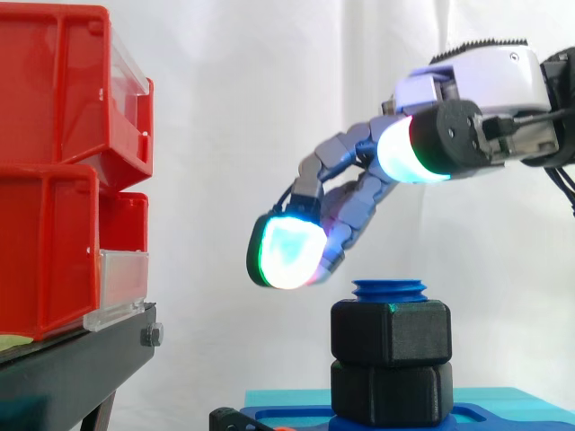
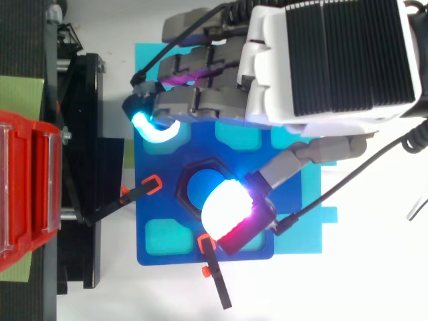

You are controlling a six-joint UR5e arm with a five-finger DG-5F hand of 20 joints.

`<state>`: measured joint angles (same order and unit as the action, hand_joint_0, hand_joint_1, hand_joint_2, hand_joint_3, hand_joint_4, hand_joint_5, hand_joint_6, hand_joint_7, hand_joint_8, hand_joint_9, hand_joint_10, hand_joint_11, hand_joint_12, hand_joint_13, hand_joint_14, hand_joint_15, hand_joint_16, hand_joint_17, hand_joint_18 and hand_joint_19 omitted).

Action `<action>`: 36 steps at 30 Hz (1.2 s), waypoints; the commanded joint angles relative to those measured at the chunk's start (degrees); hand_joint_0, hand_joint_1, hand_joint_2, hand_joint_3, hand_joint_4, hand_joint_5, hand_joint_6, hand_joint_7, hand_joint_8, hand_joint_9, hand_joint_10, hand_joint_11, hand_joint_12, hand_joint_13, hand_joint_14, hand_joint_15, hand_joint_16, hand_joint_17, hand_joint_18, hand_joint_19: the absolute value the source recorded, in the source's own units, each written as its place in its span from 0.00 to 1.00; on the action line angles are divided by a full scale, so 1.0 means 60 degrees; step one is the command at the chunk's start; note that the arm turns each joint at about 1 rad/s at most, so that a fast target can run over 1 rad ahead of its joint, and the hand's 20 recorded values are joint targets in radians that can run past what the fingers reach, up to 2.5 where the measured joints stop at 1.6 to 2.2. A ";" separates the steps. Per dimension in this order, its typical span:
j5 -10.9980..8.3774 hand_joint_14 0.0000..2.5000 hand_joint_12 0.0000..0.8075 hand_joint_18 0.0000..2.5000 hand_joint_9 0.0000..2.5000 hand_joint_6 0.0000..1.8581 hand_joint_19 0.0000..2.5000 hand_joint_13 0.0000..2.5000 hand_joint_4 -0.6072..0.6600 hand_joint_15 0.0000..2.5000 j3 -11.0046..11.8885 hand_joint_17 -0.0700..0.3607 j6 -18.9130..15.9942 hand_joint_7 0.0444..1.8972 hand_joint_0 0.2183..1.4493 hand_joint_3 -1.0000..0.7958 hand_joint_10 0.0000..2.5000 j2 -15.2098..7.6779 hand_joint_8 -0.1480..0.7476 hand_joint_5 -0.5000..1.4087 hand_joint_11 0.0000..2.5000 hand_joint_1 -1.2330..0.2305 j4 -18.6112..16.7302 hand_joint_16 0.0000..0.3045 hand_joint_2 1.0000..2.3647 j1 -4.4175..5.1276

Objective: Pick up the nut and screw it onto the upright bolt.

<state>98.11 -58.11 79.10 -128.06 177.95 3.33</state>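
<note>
Two nuts (image 1: 390, 332) on upright bolt (image 1: 388, 289); hand (image 1: 485, 85) just above it, not touching, fingers (image 1: 286, 253) loosely spread.

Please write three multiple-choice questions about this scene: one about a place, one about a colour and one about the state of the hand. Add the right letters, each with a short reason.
1. Seen from the side, where do the red bins stand?
A) left of the bolt
B) right of it
C) above it

2. Which colour is the bolt's thread that sticks out over the nuts?
A) red
B) blue
C) yellow

3. How is the hand?
A) curled round the nuts
B) open, above the nuts
C) flat on the bins

Answers: 1 A, the bins are at the left edge and the bolt is right of centre. 2 B, a blue tip shows on top of the black nuts. 3 B, its fingers are relaxed and hold nothing.
</note>
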 commanded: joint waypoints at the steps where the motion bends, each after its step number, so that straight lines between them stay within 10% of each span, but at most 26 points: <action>1: 0.0054 0.00 0.36 0.14 0.30 0.27 0.02 0.23 0.65 0.00 0.0164 0.33 0.0001 0.35 0.23 0.28 0.00 0.0000 0.43 0.20 0.00 0.70 0.0034 0.11 0.00 0.0045; 36: -0.1059 0.00 0.36 0.14 0.32 0.27 0.02 0.24 0.68 0.00 -0.0276 0.33 -0.0424 0.47 0.23 0.28 0.00 -0.0014 0.45 0.22 0.00 0.71 0.0502 0.11 0.00 0.0719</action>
<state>91.79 -59.37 76.64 -128.12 180.99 7.51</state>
